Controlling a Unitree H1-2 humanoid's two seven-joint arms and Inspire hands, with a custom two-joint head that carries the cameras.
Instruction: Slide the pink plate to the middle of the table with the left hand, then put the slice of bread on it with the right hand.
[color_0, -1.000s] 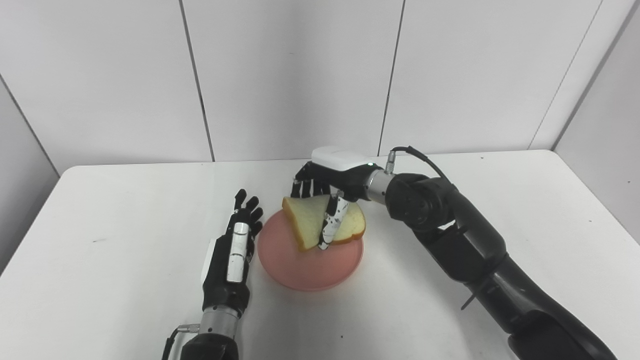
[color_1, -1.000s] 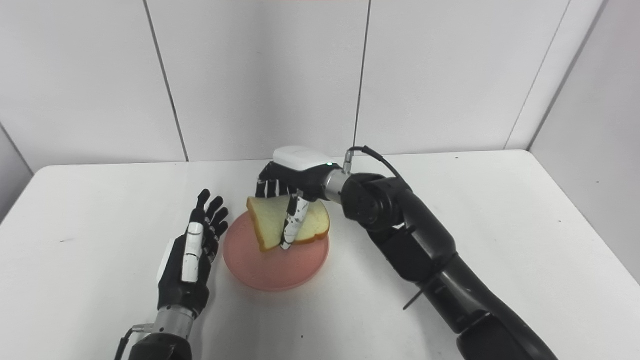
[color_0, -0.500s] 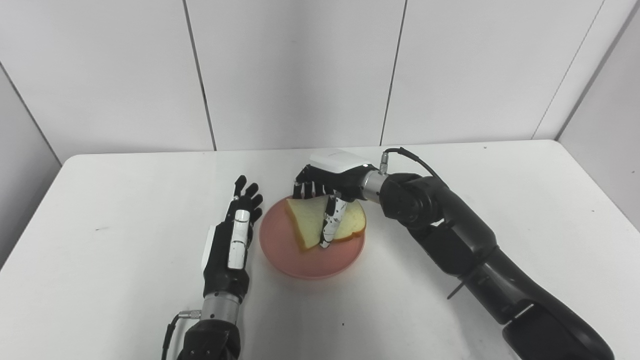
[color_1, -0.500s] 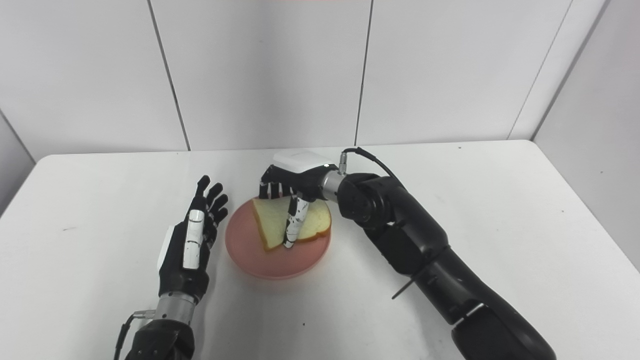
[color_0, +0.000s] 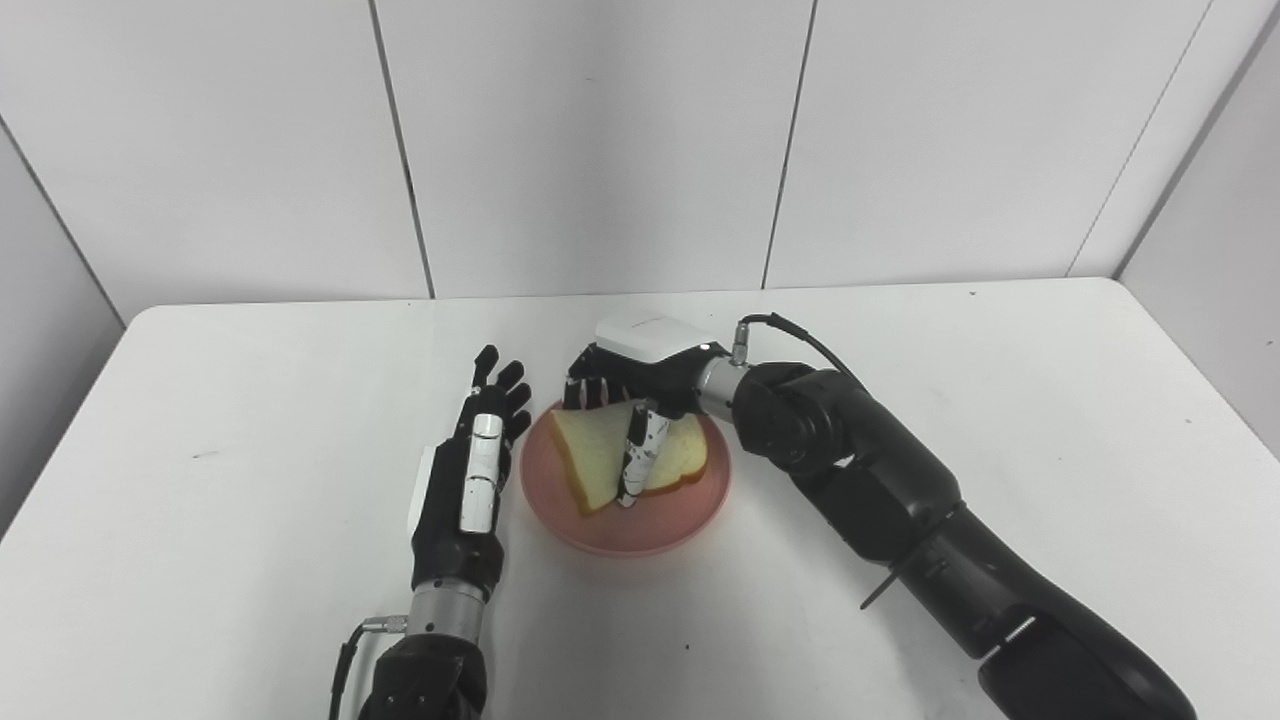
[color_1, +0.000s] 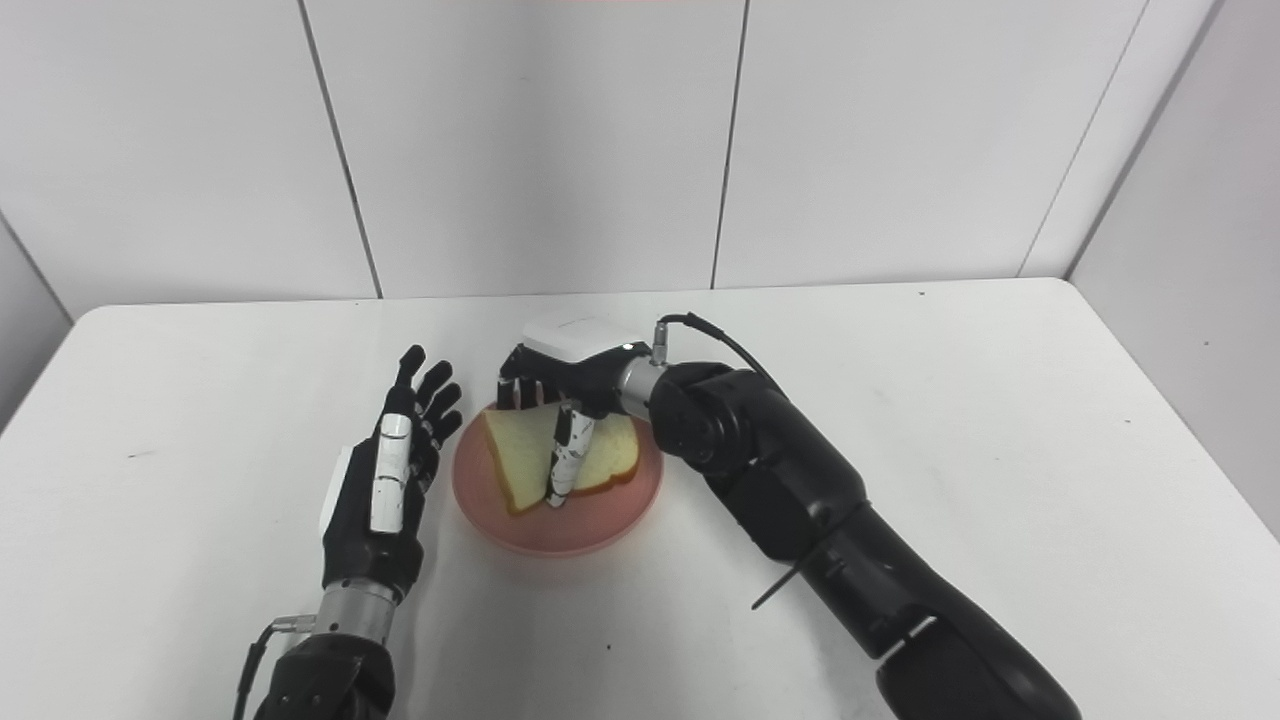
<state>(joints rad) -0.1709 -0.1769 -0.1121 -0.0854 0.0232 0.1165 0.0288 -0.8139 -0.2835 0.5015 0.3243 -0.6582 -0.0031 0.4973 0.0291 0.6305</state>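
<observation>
The slice of bread (color_0: 610, 465) was over the pink plate (color_0: 625, 525), pinched in the right hand (color_0: 640, 375): its thumb (color_0: 634, 458) lay across the near face and the other fingers curled behind the far crust. The slice sat tilted, its lower left corner down on or just above the plate's surface; whether it already touched could not be told. The plate lay near the middle of the table (color_0: 900, 330), roughly midway between its left and right edges, so the sliding part of the task looked done.

The step in hand was judged to be setting the bread down. To do it well, the hand should lower until the slice's lower edge rests on the plate, then part thumb and fingers gently so the slice tips flat instead of flopping over the rim, and lift straight up so nothing drags the plate off its spot.

The right arm reached in from the table's right near corner, the wrist turned so the palm faced down and leftward. The left hand (color_0: 470, 480) lay just beside the plate's left rim, fingers straight and spread, grasping nothing, pointing toward the far edge.
</observation>
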